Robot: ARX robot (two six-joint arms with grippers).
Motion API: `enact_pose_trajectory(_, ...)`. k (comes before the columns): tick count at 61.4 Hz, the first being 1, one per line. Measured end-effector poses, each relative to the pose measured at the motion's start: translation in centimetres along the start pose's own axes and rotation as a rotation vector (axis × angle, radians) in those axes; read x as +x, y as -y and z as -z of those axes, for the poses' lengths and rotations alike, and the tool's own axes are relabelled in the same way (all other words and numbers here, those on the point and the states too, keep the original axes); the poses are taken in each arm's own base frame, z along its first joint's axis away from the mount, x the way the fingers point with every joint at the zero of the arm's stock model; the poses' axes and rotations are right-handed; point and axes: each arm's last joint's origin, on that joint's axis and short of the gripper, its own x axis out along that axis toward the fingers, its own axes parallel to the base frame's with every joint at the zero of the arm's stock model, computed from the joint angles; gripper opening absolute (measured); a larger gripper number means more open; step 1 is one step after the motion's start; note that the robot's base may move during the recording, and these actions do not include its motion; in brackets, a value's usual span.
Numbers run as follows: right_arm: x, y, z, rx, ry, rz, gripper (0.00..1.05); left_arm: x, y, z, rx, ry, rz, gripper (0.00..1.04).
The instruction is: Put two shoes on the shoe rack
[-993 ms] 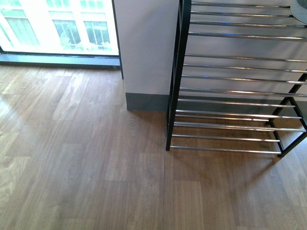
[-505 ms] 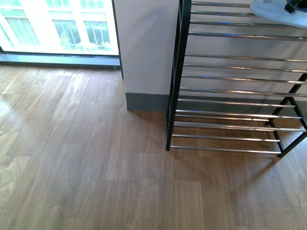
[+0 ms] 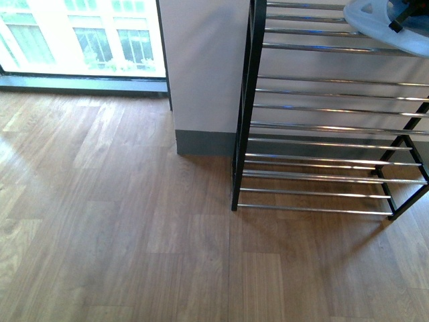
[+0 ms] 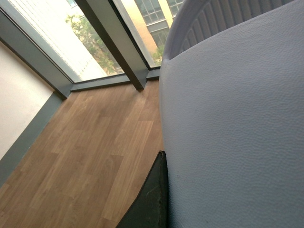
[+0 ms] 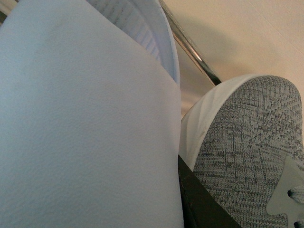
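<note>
Shoe (image 3: 375, 23) at shoe rack's (image 3: 249, 100) upper right edge; both tools shut; open floor (image 3: 120, 221) leftward.

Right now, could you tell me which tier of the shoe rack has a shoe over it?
The topmost visible tier of the shoe rack, where the white-soled shoe sits; lower tiers are bare.

Wood floor (image 3: 120, 221), bright window (image 3: 80, 37) (sunlit), white wall (image 3: 204, 67).

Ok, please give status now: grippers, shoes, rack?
Grippers' jaws at white soles, both shut. One shoe at the shoe rack's upper bars; second shoe shows in the right wrist view. Lower tiers bare.
</note>
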Motion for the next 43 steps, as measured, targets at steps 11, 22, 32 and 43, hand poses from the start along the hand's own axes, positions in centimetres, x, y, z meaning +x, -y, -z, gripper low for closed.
enact_pose_trajectory(11,0.4,-0.7,0.5,-0.004,-0.010,-0.016,0.21,0.0,0.0,0.0,0.000,0.000,0.000,0.02)
enact_pose_trajectory(22,-0.2,-0.6,0.5,0.018,0.024,-0.016,0.47,0.0,0.0,0.0,0.000,0.000,0.000,0.02)
enact_pose_trajectory(32,-1.4,-0.5,0.5,0.055,0.067,-0.025,0.69,0.0,0.0,0.0,0.000,0.000,0.000,0.02)
enact_pose_trajectory(43,-4.4,-0.3,0.5,0.080,0.145,-0.040,0.94,0.0,0.0,0.0,0.000,0.000,0.000,0.02)
